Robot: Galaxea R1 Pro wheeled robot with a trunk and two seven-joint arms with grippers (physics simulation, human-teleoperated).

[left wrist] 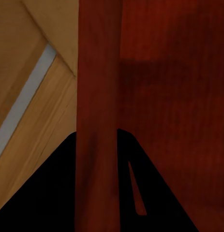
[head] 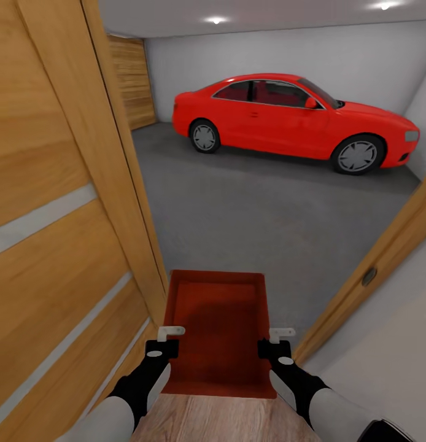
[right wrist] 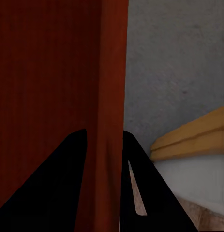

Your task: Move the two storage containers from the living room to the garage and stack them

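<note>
One orange-red storage container (head: pixel 216 325) hangs level in front of me, held by both arms in the doorway to the garage. My left gripper (head: pixel 169 337) is shut on its left wall (left wrist: pixel 97 121), one black finger each side of the wall. My right gripper (head: pixel 275 339) is shut on its right wall (right wrist: pixel 112 121) in the same way. Beyond the tray lies the dark grey concrete floor (head: pixel 250 209) of the garage. Under my arms the floor is light wood plank (head: pixel 219 420). The second container is out of view.
An open wooden door (head: pixel 59 215) stands close on my left, nearly touching the tray. The wood door frame (head: pixel 385 252) and a pale wall are close on the right. A red car (head: pixel 293 120) is parked at the back of the garage, with open concrete before it.
</note>
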